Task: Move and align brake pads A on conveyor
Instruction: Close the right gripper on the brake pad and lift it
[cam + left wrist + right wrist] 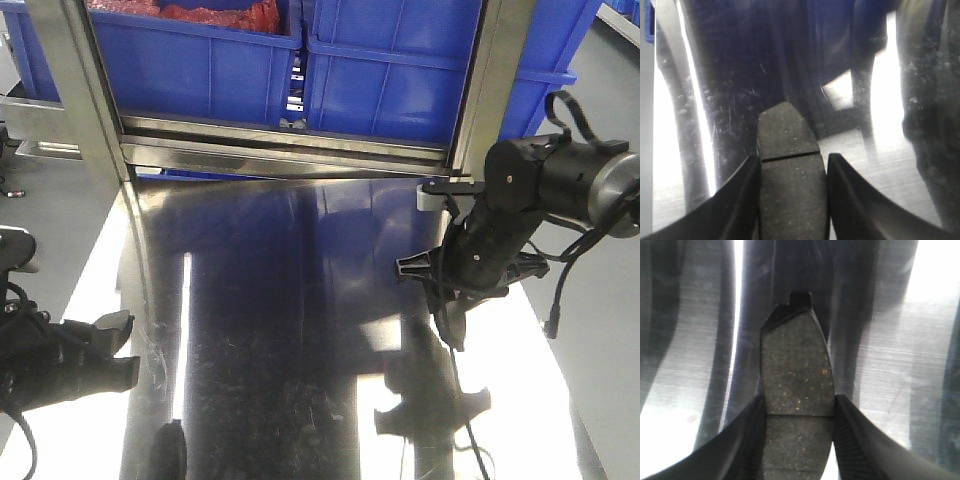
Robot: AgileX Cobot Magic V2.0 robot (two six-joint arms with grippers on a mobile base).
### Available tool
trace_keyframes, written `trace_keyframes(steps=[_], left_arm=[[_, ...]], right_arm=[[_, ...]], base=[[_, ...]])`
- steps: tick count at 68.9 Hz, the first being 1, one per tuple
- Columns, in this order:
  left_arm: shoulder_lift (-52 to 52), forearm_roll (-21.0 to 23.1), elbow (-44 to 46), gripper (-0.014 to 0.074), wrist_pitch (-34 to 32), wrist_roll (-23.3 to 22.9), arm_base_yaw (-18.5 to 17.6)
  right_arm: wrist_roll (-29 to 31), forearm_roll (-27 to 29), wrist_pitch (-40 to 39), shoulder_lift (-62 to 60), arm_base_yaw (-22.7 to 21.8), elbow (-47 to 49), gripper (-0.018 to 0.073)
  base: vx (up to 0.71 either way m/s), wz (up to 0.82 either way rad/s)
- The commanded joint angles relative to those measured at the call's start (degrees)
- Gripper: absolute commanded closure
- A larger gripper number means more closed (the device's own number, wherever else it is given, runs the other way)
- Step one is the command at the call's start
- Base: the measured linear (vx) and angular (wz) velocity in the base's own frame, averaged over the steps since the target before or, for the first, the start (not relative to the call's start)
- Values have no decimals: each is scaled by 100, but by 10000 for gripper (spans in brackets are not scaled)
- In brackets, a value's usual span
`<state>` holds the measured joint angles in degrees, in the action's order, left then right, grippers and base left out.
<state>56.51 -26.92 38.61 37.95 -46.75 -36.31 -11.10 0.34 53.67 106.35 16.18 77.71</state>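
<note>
One brake pad A point(790, 170) is being pinched between the two fingers of the left hand point(792, 159). Its groove is lying across at the fingertips, and its rounded end is sticking out over the shiny steel counter point(300, 350). A second brake pad A point(797, 380) is being gripped the same way by the right hand point(799, 397), with a notched tab showing at its far end. The right hand is hanging above the counter's right side, and the left is sitting at its near left edge. Blue bins point(200, 70) are standing behind the counter.
</note>
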Motion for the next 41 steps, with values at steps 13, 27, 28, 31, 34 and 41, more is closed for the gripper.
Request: trace_keyframes(steps=[13, 27, 28, 31, 34, 41], left_arm=[[-77, -166, 138, 524, -297, -31, -31], [-77, -166, 138, 524, -297, -31, -31], [-77, -166, 138, 524, -297, -31, -31], [-77, -166, 138, 524, -297, -31, -31], [-77, -166, 138, 524, -297, -31, -31], [-77, -166, 138, 524, -297, -31, -31]], right_arm=[[42, 0, -100, -879, -18, 142, 503], [47, 0, -486, -1434, -18, -397, 503], [47, 7, -542, -1493, -18, -489, 503], [47, 7, -744, -1682, -18, -787, 503], [47, 21, -960, -1888, -18, -1044, 503], [47, 21, -1431, -2431, -18, -1790, 501]], base=[[0, 0], [0, 0], [0, 0], [0, 0], [0, 0], [0, 0]])
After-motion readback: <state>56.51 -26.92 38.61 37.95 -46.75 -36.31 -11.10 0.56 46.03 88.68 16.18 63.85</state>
